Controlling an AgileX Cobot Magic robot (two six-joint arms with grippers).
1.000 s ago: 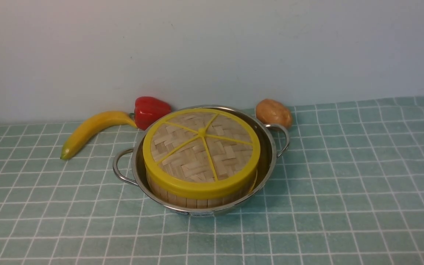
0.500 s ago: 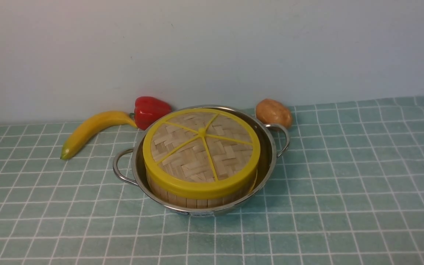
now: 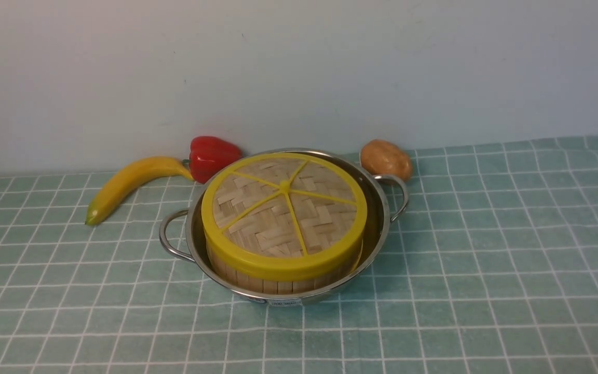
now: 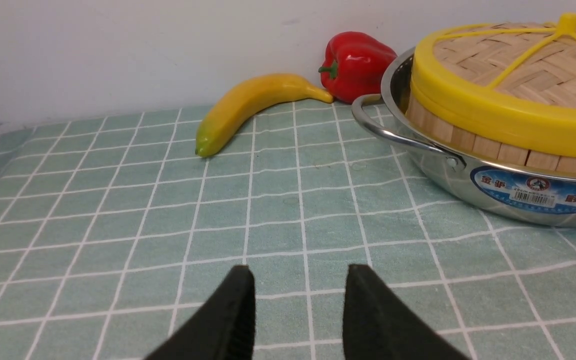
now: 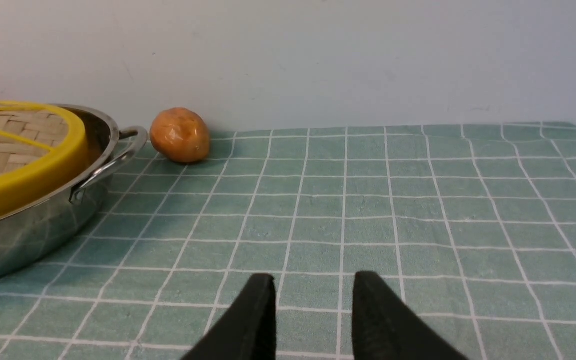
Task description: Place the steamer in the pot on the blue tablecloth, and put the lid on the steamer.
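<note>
Front view. The pot stands on the blue tablecloth covering the table. The steamer sits inside the pot, its slatted wall showing above the steel rim. The lid rests flat on the steamer, yellow rim over yellow rim, apparently seated all round. No arm appears in this view. A banana and a red bell pepper lie behind the pot on the left; a potato lies just behind the right handle.

Judgement: both placements appear complete. No step seems to be left; the next move calls only for keeping the arms clear of the pot.

Left wrist view. The left end effector hovers over bare cloth, well apart from the pot, fingers spread and holding nothing. The pot carries a blue label on its wall. The steamer's contents are hidden under the lid; nothing else shows in the pot.

Right wrist view. The right end effector is likewise spread and empty, over bare cloth well away from the pot's right handle. The potato sits just beside that handle, outside the pot.
</note>
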